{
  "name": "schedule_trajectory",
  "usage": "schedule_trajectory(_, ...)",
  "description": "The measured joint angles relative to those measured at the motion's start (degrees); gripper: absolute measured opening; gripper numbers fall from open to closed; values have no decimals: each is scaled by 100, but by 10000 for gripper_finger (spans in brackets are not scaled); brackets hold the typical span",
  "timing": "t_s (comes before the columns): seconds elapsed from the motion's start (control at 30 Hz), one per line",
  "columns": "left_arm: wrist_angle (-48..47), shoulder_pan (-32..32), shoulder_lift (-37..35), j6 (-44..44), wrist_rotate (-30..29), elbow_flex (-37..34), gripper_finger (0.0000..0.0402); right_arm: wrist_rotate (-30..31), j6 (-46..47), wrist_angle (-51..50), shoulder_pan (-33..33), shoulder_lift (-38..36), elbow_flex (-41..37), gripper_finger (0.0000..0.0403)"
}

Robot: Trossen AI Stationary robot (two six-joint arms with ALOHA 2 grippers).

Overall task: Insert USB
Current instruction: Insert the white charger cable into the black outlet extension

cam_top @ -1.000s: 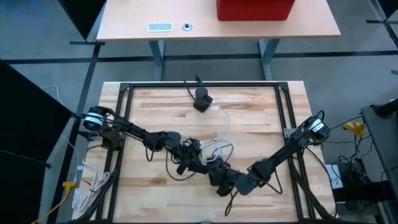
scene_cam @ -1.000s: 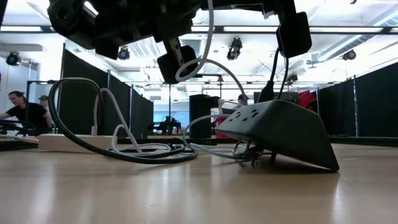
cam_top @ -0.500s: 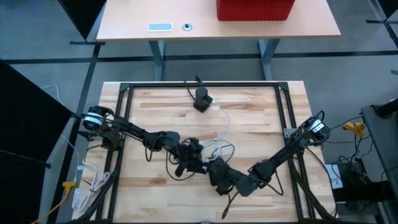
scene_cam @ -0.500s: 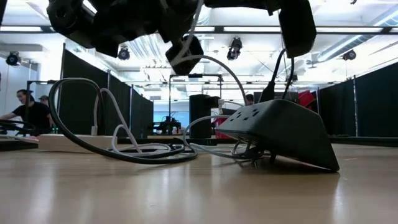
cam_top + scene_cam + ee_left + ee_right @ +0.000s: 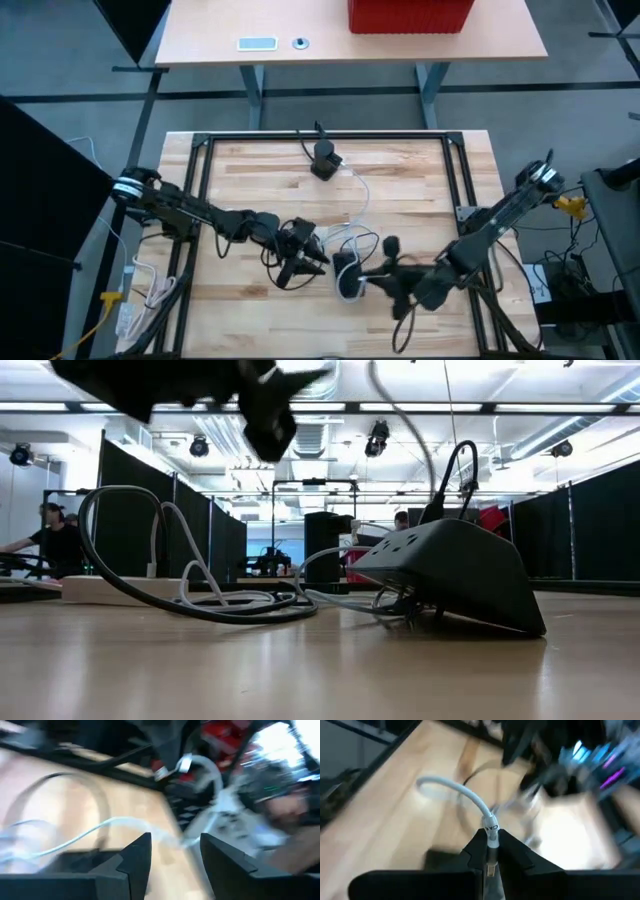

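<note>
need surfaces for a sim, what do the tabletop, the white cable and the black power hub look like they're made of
Tabletop: looks like light wood, butcher-block style; joined planks and grain show, with a soft sheen in the low view.
White cable: probably a braided fabric-like jacket; it bends in a loose arc out of the right gripper, whose fingers are shut on its end.
Black power hub: likely hard matte plastic, with a moulded wedge shape.

Red bin (image 5: 410,15) (on the far desk (image 5: 200,40)).

One black hub (image 5: 324,158), one white cable (image 5: 360,195), two arms.
</note>
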Motion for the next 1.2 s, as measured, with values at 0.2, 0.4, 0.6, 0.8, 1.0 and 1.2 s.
schedule_trajectory(0.2, 38, -223, 21, 267, -1338, -463, 146, -783, 1231, 712, 37, -302, -1168, 16)
schedule_trajectory(0.4, 252, -476, 379, 59, -1610, -637, 127, -688, 1037, 3405, 6, -419, -2579, 16)
schedule_trajectory(0.6, 1246, -813, 1019, 378, -1636, -501, 112, -182, 670, 6075, -7, -437, -3986, 16)
schedule_trajectory(0.8, 1394, -853, 1730, 402, -1646, -82, 105, -149, 681, 7532, -179, -170, -4731, 16)
schedule_trajectory(1.0, 1400, -817, 2190, 428, -1785, 275, 103, -257, 707, 7535, -321, 79, -4662, 16)
schedule_trajectory(1.2, 1345, -808, 2419, 559, -2299, 345, 105, -393, 697, 7634, -348, 469, -4483, 16)
